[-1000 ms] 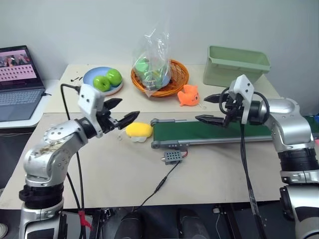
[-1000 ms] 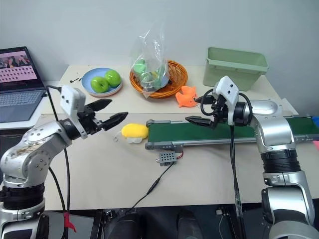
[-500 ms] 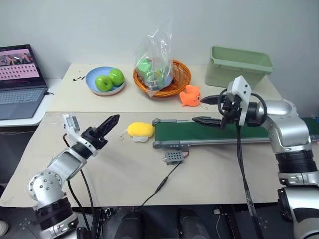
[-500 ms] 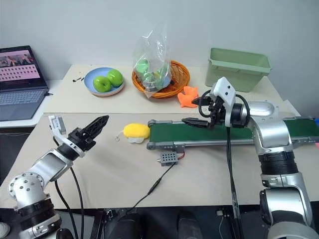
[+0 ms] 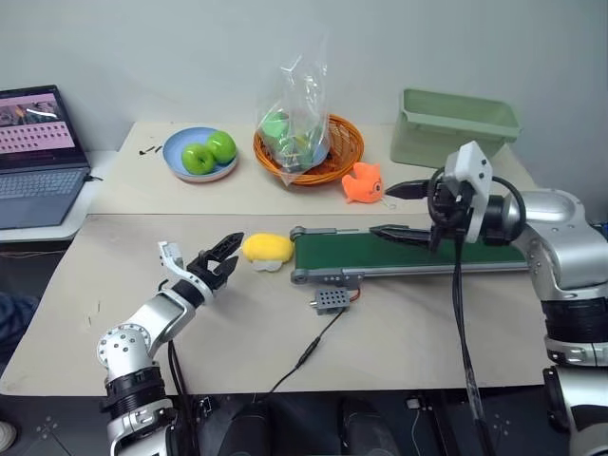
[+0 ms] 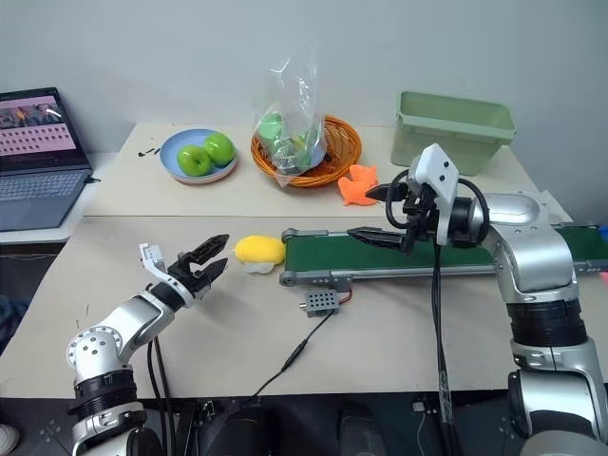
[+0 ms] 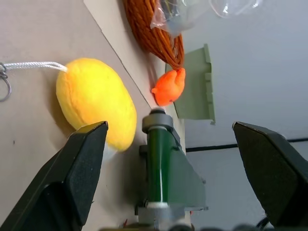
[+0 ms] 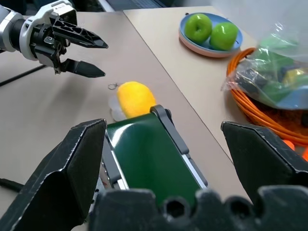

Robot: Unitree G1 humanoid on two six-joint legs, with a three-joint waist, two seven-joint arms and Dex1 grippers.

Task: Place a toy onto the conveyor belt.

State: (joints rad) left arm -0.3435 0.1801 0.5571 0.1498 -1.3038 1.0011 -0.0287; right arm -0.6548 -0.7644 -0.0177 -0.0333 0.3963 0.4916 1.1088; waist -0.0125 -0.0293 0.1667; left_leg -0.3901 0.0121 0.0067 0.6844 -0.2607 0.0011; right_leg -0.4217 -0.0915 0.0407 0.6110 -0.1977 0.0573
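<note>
My left pincer [image 5: 229, 257]: low over the table, pointing right toward the toy, fingers spread wide with nothing between them; the tips stop just short of the toy, not touching it.
My right pincer [image 5: 403, 210]: up above the left part of the belt, pointing left, fingers wide apart one over the other, holding nothing.
Toy [image 5: 267, 248]: yellow, rounded, with a whitish underside, lying on the table just beside the belt's left end roller; a thin white cord [image 7: 33, 66] with a small ring runs from it toward my left pincer.
Conveyor belt [image 5: 380, 254]: dark green strip in a grey frame, running left to right across the table's middle; no toy on it.
Small grey box [image 5: 332, 300]: just in front of the belt's left end, a black cable trailing from it toward me.
Far side of the table: an orange fish toy [image 5: 361, 182] near the belt, an orange basket [image 5: 332, 152] holding a clear bag, a blue plate [image 5: 180, 150] with two green apples [image 5: 209, 152], and a pale green bin [image 5: 454, 126] at far right.
Far left: an open laptop [image 5: 36, 157] on a separate surface.
</note>
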